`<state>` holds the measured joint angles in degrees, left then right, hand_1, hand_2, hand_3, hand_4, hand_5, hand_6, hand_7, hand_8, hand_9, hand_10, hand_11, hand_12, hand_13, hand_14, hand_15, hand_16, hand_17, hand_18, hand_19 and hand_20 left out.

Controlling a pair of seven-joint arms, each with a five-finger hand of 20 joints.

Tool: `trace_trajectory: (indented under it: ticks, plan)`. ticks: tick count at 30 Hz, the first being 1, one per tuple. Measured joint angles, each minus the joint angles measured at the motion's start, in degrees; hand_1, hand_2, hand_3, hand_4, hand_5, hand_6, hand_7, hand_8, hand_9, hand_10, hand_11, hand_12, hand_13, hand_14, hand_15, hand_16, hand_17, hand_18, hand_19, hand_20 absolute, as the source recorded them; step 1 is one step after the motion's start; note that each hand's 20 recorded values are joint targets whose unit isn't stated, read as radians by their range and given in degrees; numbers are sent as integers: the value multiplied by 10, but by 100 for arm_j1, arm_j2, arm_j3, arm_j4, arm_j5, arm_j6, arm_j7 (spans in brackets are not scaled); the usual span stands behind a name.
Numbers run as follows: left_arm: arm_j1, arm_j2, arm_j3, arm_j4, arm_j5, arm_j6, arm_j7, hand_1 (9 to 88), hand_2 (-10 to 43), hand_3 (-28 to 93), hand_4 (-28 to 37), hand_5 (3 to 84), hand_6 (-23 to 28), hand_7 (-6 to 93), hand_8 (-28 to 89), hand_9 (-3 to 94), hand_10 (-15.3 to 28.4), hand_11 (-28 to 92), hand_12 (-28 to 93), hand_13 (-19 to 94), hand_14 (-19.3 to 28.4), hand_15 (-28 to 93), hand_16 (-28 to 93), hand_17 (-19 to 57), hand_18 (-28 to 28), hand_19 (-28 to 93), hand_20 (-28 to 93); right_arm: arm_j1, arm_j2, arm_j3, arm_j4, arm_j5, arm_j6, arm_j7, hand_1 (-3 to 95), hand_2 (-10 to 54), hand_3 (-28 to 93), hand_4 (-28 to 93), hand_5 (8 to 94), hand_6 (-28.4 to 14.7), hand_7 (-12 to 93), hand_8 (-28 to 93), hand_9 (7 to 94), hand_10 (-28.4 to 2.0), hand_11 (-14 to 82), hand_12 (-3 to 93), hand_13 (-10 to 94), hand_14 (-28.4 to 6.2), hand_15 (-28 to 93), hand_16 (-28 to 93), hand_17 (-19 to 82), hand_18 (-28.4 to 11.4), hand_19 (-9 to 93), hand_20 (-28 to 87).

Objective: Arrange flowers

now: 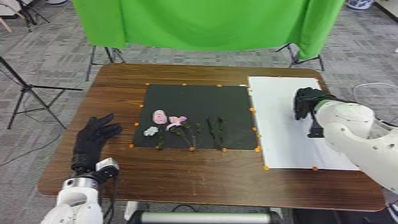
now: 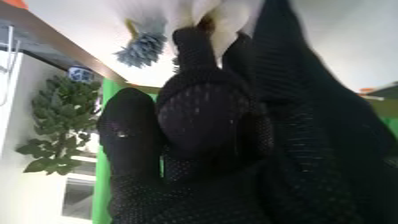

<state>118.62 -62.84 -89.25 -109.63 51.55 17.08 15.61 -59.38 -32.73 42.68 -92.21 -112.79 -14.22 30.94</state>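
Note:
My right hand (image 1: 307,101) is over the white sheet (image 1: 282,135). In the right wrist view my right hand (image 2: 204,110) has its fingers curled, their tips pinching a white flower (image 2: 233,16) with a brown centre; its stem is hidden by the glove. A grey-blue flower (image 2: 140,50) lies on the sheet close by. On the black mat (image 1: 200,97) lie a round pink flower (image 1: 160,117), a pink open-petalled flower (image 1: 177,121), a small white flower (image 1: 151,131) and several dark stems (image 1: 212,130). My left hand (image 1: 96,134) is held open above the table's left, apart from the mat.
Orange tape pieces (image 1: 266,168) mark the edges of the mat and sheet on the brown table (image 1: 187,180). A green cloth (image 1: 209,25) hangs behind the far edge. A black tripod (image 1: 28,86) stands on the floor left of the table.

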Motion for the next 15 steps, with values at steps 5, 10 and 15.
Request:
trace_trajectory:
  ticks: [5, 10, 15]
  plan:
    - [16, -18, -3, -12, 0, 0, -3, 185, 122, 648, -283, 526, 38, 129, -82, 555, 155, 209, 86, 458, 179, 264, -64, 97, 107, 103, 148, -131, -26, -49, 0, 3, 583, -3, 627, -95, 605, -219, 755, 8, 214, 15, 871, -103, 35, 250, 937, -9, 596, 251, 677, -116, 932, 477]
    - [33, -25, -15, -18, -1, 4, -3, 187, 123, 647, -283, 526, 39, 128, -82, 555, 156, 210, 86, 459, 180, 266, -64, 99, 107, 102, 148, -169, -29, -138, -1, -6, 865, -11, 640, -95, 600, -220, 804, 4, 209, 22, 906, -108, 39, 254, 937, -6, 613, 227, 694, -106, 932, 451]
    - [57, -32, -25, -32, -4, 4, -3, 185, 123, 648, -283, 526, 40, 127, -82, 554, 158, 210, 85, 459, 180, 265, -65, 99, 106, 101, 148, -144, -10, -292, -18, -6, 1187, -55, 644, -95, 599, -208, 820, 3, 206, 26, 917, -108, 41, 259, 937, -4, 626, 222, 701, -107, 932, 458]
